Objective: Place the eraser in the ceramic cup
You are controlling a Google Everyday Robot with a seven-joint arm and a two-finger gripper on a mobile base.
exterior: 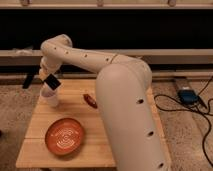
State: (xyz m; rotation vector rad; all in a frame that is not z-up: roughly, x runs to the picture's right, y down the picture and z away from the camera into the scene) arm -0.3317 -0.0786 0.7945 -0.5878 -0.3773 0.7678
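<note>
Arm (120, 95) fills most of the view, reaching across the wooden table (95, 145) to its far left corner. On the table lie the orange plate (64, 136) near the front and a small reddish-brown thing (90, 100) beside the arm, both well apart from the job in hand. The ceramic cup (50, 96) stands at the far left corner. The gripper (48, 80) hangs right above it, closed on the eraser (51, 82), which tilts just over the cup's rim. By my judgement the carrying is done; what remains is lowering, letting go and drawing clear.
</note>
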